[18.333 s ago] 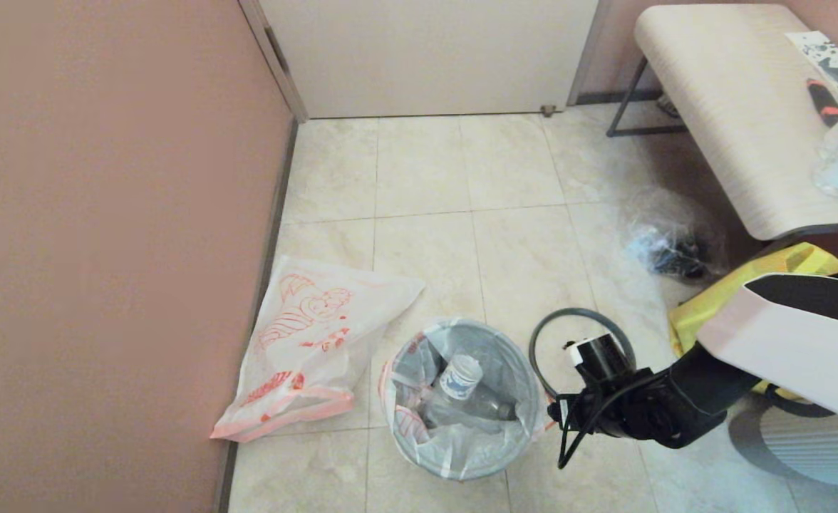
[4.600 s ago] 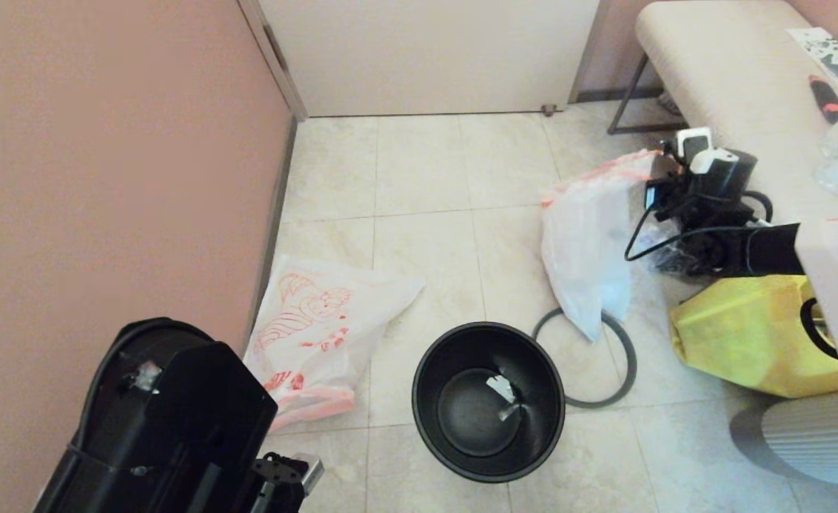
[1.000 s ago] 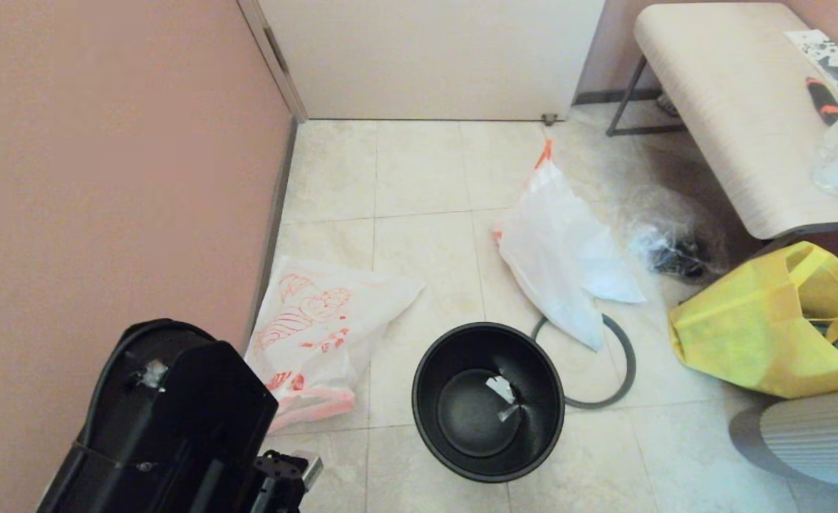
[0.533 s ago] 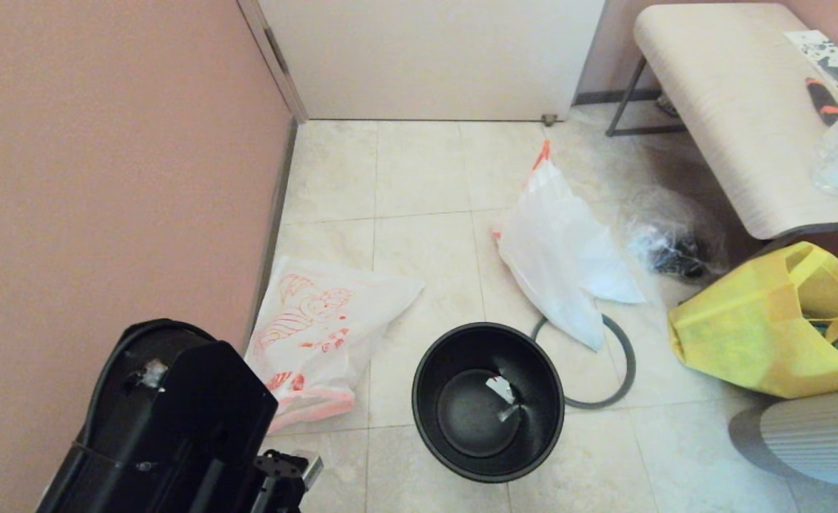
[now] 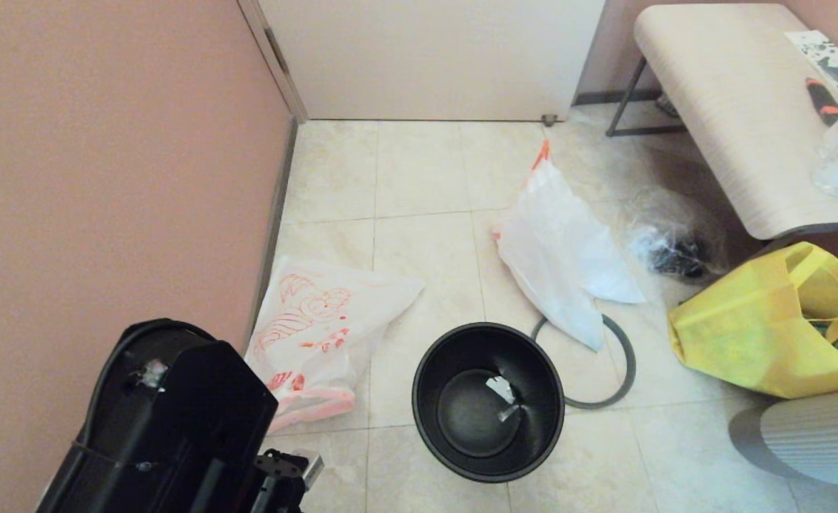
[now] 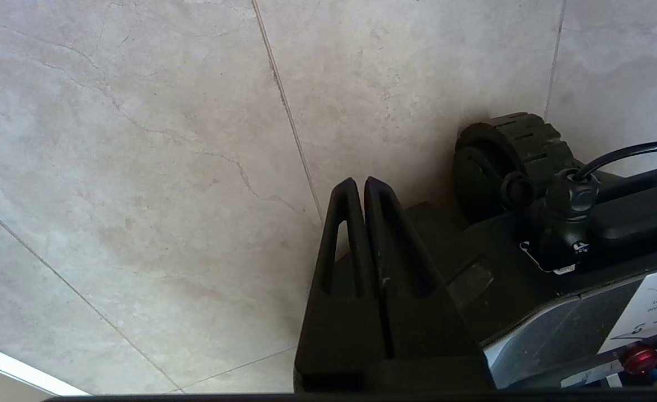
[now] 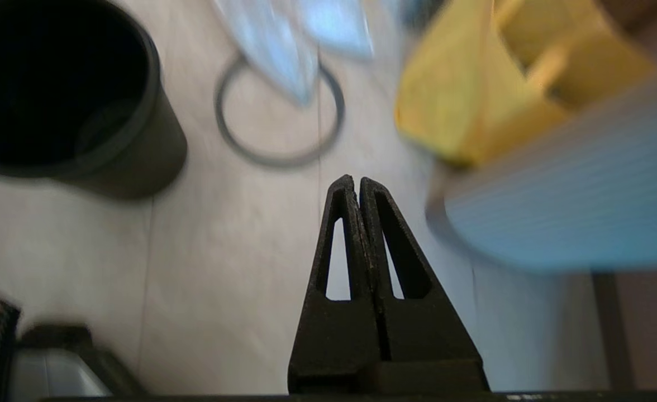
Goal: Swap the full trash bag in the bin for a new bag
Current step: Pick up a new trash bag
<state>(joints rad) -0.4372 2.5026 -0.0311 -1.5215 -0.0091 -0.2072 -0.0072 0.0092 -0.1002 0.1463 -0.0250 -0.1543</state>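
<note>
Empty bin [image 5: 489,401], new bag [image 5: 319,335] with unreadable orange-red lettering, left tool [image 6: 360,187] and right tool [image 7: 356,184] both closed, empty.

The yellow bag [image 7: 474,106] and grey ribbed object [image 7: 563,206] blur in the right wrist view

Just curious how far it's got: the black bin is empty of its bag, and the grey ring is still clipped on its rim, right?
Not quite. The bin has no bag, but the grey ring lies on the floor beside it, partly under the full trash bag; the head view shows this.
</note>
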